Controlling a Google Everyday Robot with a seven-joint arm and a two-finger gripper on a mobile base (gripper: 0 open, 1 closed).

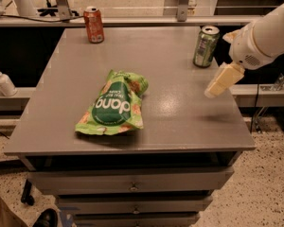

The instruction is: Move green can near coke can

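The green can [206, 46] stands upright at the far right of the grey table [175, 117]. The coke can [93, 24] stands upright at the far left corner. My gripper [217, 85] hangs from the white arm over the table's right side, a little nearer the camera than the green can and apart from it.
A green "dang" snack bag [114, 104] lies flat left of the table's middle. A white pump bottle [3, 81] stands on a ledge to the left. Drawers sit under the table top. Metal frame posts stand behind the table.
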